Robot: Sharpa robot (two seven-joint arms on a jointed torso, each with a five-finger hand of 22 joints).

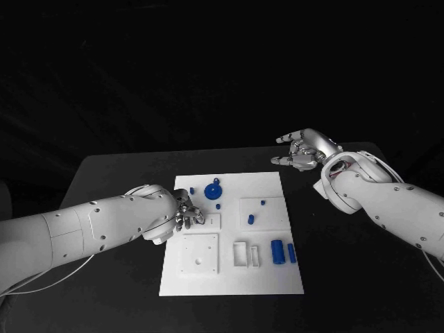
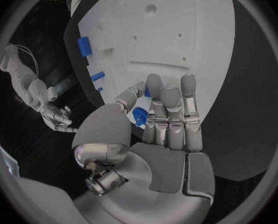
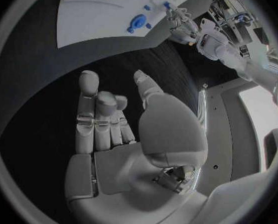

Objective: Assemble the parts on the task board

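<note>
White task board (image 1: 232,277) lies at the centre of the black table (image 1: 112,173). Blue parts sit on it — a round disc part (image 1: 213,192) near its 11 o'clock corner, a small peg (image 1: 250,219) at mid-board, a cylinder (image 1: 277,250) toward 4 o'clock. Left hand (image 1: 185,214) rests over the board's 9 o'clock edge, fingers held together; it appears to grip something. Right hand (image 1: 307,150) hovers off the board toward 1 o'clock — fingers loosely spread, holding nothing.

The task board (image 1: 234,277) looks matt white plastic, the table (image 1: 112,173) matt black, each robot hand glossy metal.
</note>
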